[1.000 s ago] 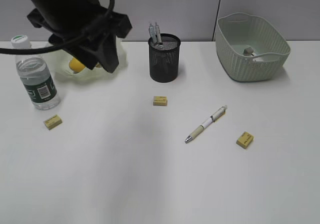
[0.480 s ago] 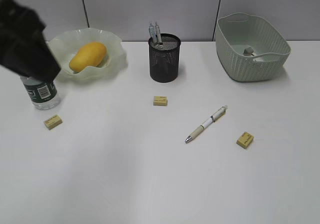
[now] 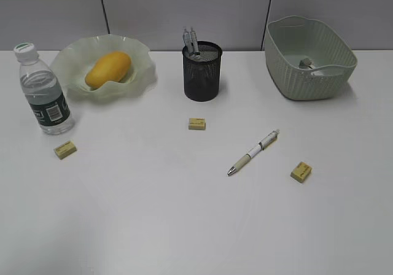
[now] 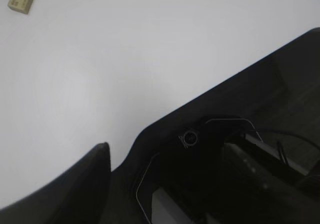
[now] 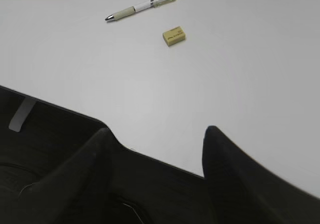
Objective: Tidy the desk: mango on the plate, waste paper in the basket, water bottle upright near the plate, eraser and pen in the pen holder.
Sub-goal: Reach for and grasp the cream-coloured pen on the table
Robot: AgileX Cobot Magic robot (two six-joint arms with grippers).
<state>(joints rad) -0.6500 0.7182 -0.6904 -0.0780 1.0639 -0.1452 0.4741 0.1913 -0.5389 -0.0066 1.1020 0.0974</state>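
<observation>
Three small yellow rectangular erasers lie loose on the wide white desk [image 3: 184, 226]: one nearest at right [image 3: 301, 172], one at left [image 3: 65, 149], one mid-desk [image 3: 196, 123]. Beside the right one lies a white-and-beige click pen [image 3: 253, 151]. Low and small, the erasers could skid from a pinch. Further back stands the black wire-mesh pen holder [image 3: 202, 72], already holding pens that may block a drop. The clear green-labelled water bottle [image 3: 44, 97] stands upright beside the pale green wavy-rimmed plate [image 3: 138, 63] bearing the yellow-orange mango [image 3: 108, 70]. Crumpled white waste paper [image 3: 307, 63] sits in the ribbed green basket [image 3: 307, 88]. The right gripper [image 5: 156, 139] is spread apart; the left gripper is open too.
</observation>
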